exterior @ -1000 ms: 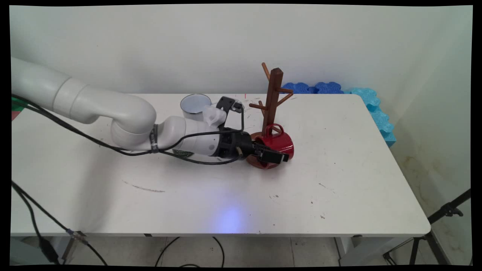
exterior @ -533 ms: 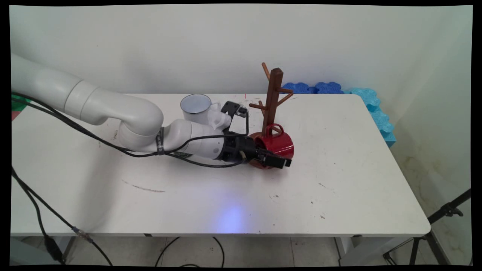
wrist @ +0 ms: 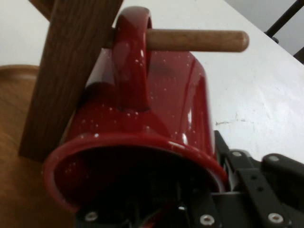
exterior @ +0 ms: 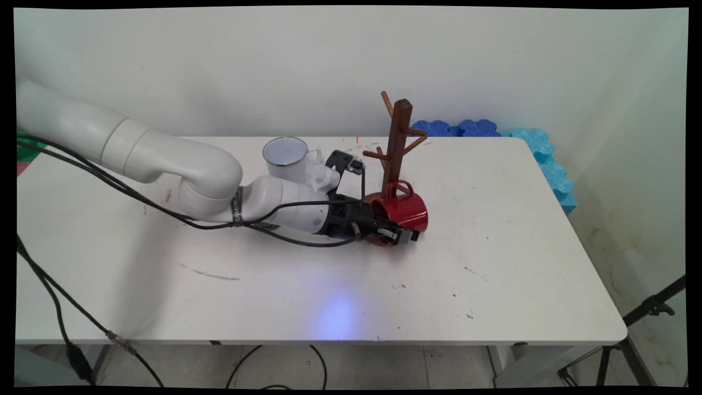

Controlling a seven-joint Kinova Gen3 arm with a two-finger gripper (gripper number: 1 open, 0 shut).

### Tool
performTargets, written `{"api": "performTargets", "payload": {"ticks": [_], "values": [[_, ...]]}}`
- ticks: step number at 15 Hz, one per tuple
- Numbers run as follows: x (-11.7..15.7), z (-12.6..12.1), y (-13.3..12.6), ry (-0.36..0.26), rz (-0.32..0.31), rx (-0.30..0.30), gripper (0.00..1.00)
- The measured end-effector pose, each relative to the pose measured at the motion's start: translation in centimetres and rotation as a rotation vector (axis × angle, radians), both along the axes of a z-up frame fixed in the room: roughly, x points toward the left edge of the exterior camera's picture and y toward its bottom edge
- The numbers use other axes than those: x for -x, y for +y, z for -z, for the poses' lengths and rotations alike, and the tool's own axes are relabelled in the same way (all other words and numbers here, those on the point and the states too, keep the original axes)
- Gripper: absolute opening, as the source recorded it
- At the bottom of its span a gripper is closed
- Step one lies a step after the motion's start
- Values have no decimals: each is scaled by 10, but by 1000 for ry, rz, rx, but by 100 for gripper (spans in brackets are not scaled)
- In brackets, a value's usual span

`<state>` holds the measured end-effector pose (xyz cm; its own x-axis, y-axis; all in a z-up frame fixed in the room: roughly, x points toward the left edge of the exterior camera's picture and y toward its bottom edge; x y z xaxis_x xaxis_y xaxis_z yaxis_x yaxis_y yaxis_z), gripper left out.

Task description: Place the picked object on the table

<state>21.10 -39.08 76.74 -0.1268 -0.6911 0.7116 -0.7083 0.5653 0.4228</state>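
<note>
Red mug point(exterior: 403, 211) hangs by its handle on the lowest peg point(wrist: 197, 41) of the wooden mug tree point(exterior: 396, 144). Gripper point(exterior: 403, 236) grips the mug's rim, one of its fingers inside. White enamel mug point(exterior: 285, 156) stands left of the tree on the surface point(exterior: 493, 247).

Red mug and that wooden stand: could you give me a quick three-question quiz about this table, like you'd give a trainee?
1. True or false: the red mug has its handle looped over a peg of the wooden mug tree.
2. Which is nearest the gripper? A) white mug B) red mug C) blue foam pieces
3. Fill in: the white mug stands ___ the arm, toward the wall.

Key: 1 true; 2 B; 3 behind.
</note>
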Motion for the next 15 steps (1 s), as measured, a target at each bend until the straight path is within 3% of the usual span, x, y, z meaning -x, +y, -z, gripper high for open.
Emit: {"api": "performTargets", "payload": {"ticks": [7, 15], "values": [[-1, 4, -2, 7, 14, -2, 0], [-1, -29, 24, 38, 65, -2, 0]]}}
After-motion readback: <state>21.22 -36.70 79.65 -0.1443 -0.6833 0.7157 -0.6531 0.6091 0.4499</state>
